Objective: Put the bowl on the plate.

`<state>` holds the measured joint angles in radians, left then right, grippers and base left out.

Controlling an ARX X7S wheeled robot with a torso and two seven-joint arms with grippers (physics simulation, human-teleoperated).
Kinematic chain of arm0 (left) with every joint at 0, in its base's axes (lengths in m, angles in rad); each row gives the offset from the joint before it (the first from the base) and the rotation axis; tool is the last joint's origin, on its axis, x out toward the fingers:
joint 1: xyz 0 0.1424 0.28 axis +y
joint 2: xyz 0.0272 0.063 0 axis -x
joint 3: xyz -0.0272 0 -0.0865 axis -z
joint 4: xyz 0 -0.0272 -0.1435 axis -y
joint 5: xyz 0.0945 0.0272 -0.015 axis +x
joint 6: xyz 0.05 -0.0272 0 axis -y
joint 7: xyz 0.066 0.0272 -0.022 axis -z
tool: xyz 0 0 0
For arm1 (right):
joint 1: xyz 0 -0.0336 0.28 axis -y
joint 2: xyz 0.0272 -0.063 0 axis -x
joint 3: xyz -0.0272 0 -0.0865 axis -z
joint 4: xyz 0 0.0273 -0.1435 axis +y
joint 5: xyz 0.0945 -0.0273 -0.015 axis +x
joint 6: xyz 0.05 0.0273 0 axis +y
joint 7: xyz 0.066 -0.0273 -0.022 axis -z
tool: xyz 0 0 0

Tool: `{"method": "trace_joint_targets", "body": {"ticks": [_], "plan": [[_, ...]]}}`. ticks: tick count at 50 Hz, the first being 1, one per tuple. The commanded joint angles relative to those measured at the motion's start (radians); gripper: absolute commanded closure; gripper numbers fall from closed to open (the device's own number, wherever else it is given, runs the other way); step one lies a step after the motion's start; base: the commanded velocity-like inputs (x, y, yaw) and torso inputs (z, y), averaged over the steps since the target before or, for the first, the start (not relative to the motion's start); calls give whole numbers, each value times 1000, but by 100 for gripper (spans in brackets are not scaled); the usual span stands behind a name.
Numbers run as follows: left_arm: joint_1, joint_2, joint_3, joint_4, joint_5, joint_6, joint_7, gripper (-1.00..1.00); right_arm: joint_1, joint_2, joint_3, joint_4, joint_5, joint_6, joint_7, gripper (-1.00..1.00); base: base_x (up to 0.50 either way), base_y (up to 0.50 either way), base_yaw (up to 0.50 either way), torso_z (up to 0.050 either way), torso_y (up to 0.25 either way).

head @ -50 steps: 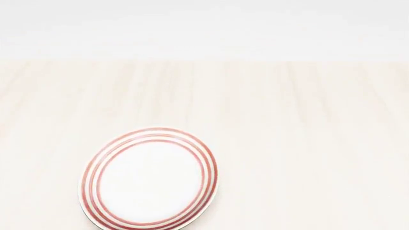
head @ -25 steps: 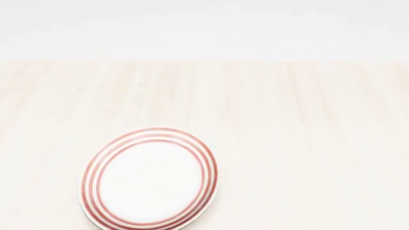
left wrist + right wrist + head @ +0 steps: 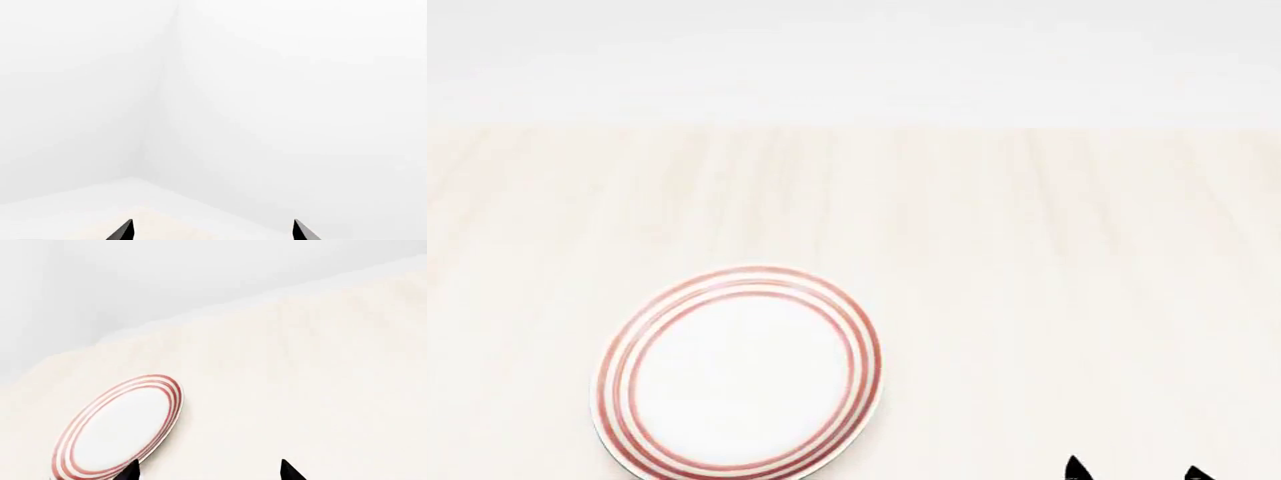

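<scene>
The right pincer (image 3: 1132,470) is seen spread open and empty at the bench's near edge; the left pincer (image 3: 212,231) is likewise open, pointed at bare wall. The plate (image 3: 739,372) lies to the right pincer's left, near that edge. The bowl is not seen anywhere, so its direction cannot be told.

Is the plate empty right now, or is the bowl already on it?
Empty. The plate shows a bare white centre inside its red rings in the head and right wrist views; no bowl appears in any view.
</scene>
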<state>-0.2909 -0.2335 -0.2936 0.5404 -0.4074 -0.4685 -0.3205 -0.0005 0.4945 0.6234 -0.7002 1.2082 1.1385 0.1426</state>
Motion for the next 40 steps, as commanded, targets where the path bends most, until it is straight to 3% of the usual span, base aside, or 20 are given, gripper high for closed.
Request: {"method": "trace_joint_targets", "body": {"ticks": [1,40], "plan": [[2,-6,-8,4,-12,-1,-7,-100,-72,-23,-244,36,-195,-63,-175,-100,0,0,0,0,0],[2,-17,3,3,-26,7,-24,-100,-139,-12,-231,77,-221,-113,-198,-100,0,0,0,0,0]]}}
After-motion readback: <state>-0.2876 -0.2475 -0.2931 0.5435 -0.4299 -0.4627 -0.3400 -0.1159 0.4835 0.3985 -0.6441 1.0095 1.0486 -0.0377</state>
